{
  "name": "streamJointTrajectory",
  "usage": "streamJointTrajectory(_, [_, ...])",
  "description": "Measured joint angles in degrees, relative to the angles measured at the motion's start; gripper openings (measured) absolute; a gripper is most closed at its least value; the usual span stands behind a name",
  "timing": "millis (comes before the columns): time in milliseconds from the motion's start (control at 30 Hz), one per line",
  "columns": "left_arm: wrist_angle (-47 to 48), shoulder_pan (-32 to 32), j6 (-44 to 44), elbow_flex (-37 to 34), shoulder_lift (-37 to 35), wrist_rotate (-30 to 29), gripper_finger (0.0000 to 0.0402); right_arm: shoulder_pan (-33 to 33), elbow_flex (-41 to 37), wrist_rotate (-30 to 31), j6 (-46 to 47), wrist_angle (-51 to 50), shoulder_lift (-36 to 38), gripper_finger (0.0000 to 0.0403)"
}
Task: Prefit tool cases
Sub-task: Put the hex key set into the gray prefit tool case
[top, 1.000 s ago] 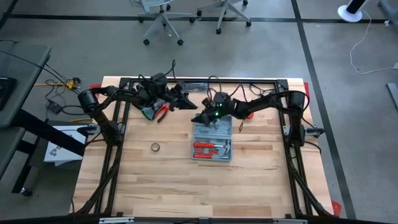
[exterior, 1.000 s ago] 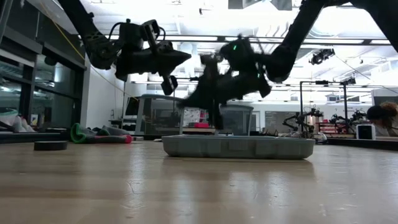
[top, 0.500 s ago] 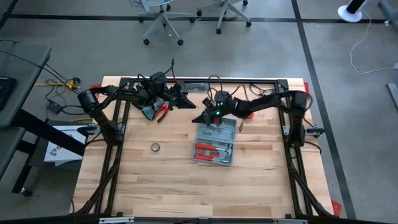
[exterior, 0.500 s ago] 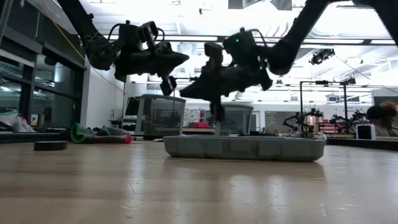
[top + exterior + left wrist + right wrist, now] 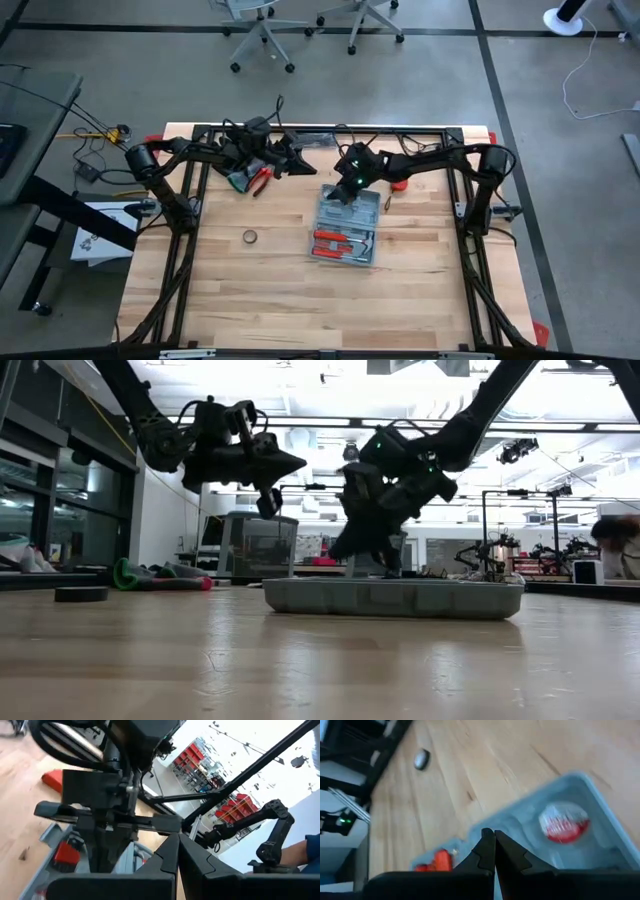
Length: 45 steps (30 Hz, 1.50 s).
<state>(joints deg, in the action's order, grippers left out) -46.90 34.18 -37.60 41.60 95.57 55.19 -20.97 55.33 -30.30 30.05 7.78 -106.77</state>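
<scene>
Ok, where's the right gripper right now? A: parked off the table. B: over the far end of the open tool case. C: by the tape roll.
B: the right gripper, fingers shut, hangs over the far half of the open tool case.

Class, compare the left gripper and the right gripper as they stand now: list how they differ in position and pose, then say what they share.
Position: the left gripper hangs over the table's far edge, beside the case; the right gripper is over the far half of the open tool case.
Height: in the low view the left gripper hangs well above the wood; the right gripper reaches down to just above the case.
Shared: both have shut, empty jaws.
</scene>
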Motion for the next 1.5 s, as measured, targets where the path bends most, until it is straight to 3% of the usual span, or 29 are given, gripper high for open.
streamJointTrajectory(333, [14.94,-1.90,8.45,0.00,0.00,-3.17,0.0000,3.02,0.04,-4.90,5.14,3.49,-3.15,0.0000])
streamJointTrajectory(533, [20.93,-2.56,9.99,0.00,0.00,-3.22,0.0000,3.32,0.04,-3.72,7.13,3.05,0.69,0.0000])
streamJointTrajectory(700, [30.55,-4.15,12.70,0.00,0.00,-3.05,0.0000,7.44,0.10,-4.61,8.56,2.54,2.31,0.0000])
streamJointTrajectory(800, [35.88,-5.89,16.83,-0.05,0.00,-3.66,0.0000,9.73,0.09,-0.64,8.56,0.64,1.84,0.0000])
streamJointTrajectory(900, [36.45,-7.89,17.55,-1.02,0.00,-4.34,0.0000,9.99,0.07,1.77,8.94,0.39,1.99,0.0000])
streamJointTrajectory(1333, [38.33,-14.62,15.75,-2.56,0.00,-13.66,0.0000,10.14,0.09,-3.55,10.29,5.08,-2.69,0.0000])
streamJointTrajectory(1500, [39.82,-16.60,15.69,-2.56,0.17,-13.97,0.0000,11.65,0.09,-4.20,13.17,9.73,-4.34,0.0000])
